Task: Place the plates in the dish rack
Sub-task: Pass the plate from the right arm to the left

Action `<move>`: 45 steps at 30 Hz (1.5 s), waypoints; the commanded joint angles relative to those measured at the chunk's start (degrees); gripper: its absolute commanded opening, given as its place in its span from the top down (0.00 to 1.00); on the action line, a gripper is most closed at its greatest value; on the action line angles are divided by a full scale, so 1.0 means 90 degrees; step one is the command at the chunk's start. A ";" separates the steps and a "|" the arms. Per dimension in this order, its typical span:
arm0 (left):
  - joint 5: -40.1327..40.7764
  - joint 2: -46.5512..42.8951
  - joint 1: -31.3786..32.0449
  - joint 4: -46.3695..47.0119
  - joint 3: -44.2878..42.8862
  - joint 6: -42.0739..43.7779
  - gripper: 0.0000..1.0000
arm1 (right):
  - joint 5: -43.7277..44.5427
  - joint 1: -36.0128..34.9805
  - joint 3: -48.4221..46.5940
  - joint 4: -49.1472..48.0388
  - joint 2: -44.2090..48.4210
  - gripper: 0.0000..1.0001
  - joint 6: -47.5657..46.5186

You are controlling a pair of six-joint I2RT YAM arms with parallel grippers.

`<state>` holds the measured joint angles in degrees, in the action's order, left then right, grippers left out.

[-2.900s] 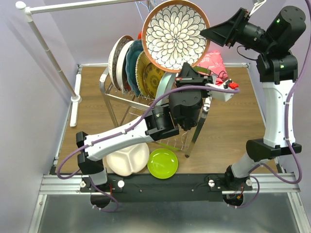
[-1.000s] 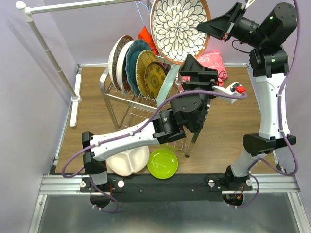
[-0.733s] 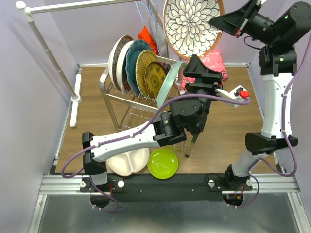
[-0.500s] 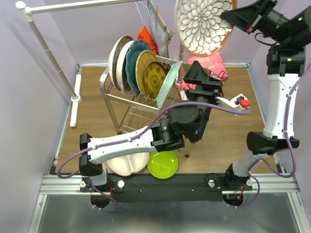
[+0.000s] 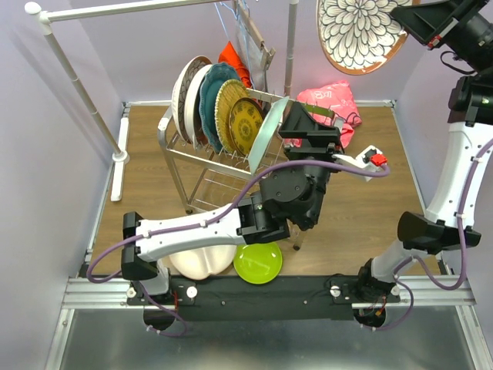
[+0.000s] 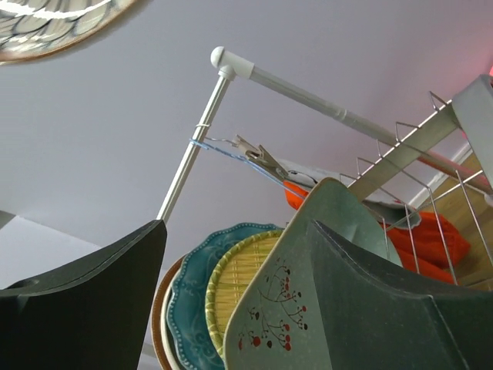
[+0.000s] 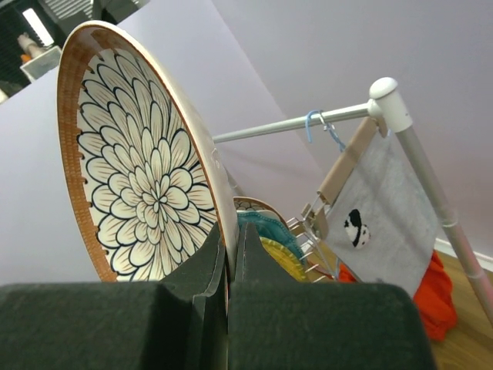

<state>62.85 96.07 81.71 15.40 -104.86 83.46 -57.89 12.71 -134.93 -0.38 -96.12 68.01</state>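
Up and off to the right goes the floral plate [image 5: 360,35]: a moment ago it hung over the dish rack [image 5: 179,146], and now the right gripper [image 5: 416,21] carries it high near the back wall, well clear of the wires. Its fingers [image 7: 208,266] are pinched tight on the plate's lower rim, face and back, with the plate standing on edge above them.

The left gripper [image 5: 308,127] has drawn back a little and its jaws have spread wide. It holds nothing. From its wrist view the pale speckled plate [image 6: 285,308] shows in the gap between the fingers, leaning at the near end of the row of plates [image 5: 216,100] already stood in the rack. A lime green plate [image 5: 258,262] and a white divided plate [image 5: 202,260] lie flat on the table by the arms' bases, not yet loaded.

To my eye the floral plate is stiff, glazed and fairly heavy for a grip so far out on its edge, so it could pivot or slip if swung fast, and it would chip against steel. The rim is the only sensible hold, and it should go down between the wires edge-first and slowly.
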 commanded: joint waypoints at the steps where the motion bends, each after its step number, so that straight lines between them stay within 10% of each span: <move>1: 0.0136 -0.0284 0.0218 0.0760 -0.0496 -0.0287 0.16 | 0.0231 0.0472 0.0168 -0.0475 0.0347 0.99 0.0092; 9: -0.0078 -0.0420 0.0237 -0.0439 -0.1862 -0.2968 0.07 | 0.0153 0.0951 0.0500 -0.0465 0.0513 0.99 -0.0427; 17: -0.2031 -0.1240 -0.0162 -0.2012 -0.2362 -0.7149 0.03 | 0.0270 0.1039 0.1105 -0.0436 0.0942 0.99 -0.1479; 23: -0.4772 -0.1768 -0.1841 -0.2599 -0.2246 -1.0702 0.04 | 0.0260 0.1039 0.1838 -0.0465 0.1382 0.99 -0.2106; 32: -0.8902 -0.0842 -0.3677 -0.3175 -0.2968 -1.3227 0.14 | 0.0153 0.1029 0.2326 -0.0553 0.1851 0.99 -0.2439; 45: -0.9816 -0.0148 -0.4089 -0.4005 -0.3534 -1.4127 0.20 | -0.0062 0.0980 0.2463 -0.0583 0.2037 0.99 -0.2586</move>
<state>-20.47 94.89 45.32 -18.35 -133.34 -40.47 -59.92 21.80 -112.99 -1.65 -80.05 43.59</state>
